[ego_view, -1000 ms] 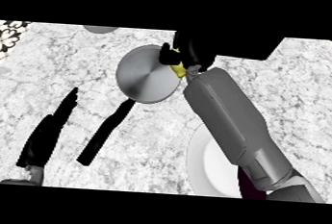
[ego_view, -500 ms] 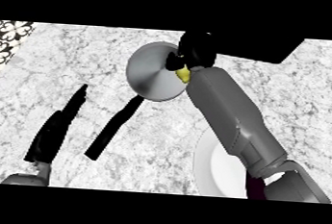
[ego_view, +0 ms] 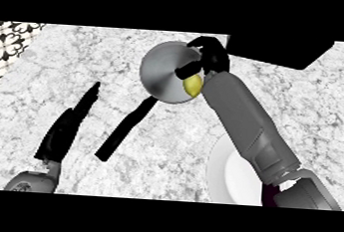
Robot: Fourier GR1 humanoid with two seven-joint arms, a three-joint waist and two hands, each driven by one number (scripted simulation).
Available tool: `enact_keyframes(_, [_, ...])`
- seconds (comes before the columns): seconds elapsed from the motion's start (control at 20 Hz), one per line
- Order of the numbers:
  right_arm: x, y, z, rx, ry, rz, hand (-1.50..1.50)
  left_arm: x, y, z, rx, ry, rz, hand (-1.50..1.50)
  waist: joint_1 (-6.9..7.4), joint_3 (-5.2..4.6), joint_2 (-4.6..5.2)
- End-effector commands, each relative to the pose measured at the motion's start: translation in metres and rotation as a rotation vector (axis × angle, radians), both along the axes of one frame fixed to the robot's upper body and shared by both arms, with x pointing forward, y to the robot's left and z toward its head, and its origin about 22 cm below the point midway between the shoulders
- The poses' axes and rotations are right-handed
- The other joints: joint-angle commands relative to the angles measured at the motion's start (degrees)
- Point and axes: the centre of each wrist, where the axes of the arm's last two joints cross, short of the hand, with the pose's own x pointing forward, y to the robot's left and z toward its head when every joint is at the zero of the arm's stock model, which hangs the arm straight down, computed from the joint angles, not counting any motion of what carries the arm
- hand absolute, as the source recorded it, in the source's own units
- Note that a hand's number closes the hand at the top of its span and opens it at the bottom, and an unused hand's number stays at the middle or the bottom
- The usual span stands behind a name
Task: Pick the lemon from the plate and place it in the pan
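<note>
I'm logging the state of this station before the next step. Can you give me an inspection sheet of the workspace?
Surface: grey marbled counter.
Job's things: lemon at the pan's right rim, under the right hand; white plate at the lower right, partly hidden by the forearm.
Clutter: black block at the top right.
Hands: right hand over the pan; left hand open at the lower left.
Cables: nothing seen.
Surroundings: patterned tiles at the upper left.

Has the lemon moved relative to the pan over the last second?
Yes. The lemon has gone from the pan's upper right rim down to its lower right edge.
</note>
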Motion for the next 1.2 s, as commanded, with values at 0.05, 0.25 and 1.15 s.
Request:
enact_keyframes(0.05, [0.002, -0.002, 0.007, 0.138, -0.156, -0.053, -1.50, -0.001, -0.009, -0.004, -0.001, 0.013, -0.011, 0.00, -0.03, 0.01, -0.24])
enact_keyframes(0.25, [0.005, -0.003, 0.016, 0.229, -0.299, -0.162, -1.50, 0.001, 0.002, -0.001, 0.000, 0.015, 0.013, 0.00, -0.34, -0.02, -0.48])
enact_keyframes(1.15, [-0.006, -0.079, -0.050, 0.340, -0.513, -0.376, -1.50, -0.021, 0.041, -0.017, 0.000, 0.052, 0.185, 0.00, -9.98, -0.13, -3.24])
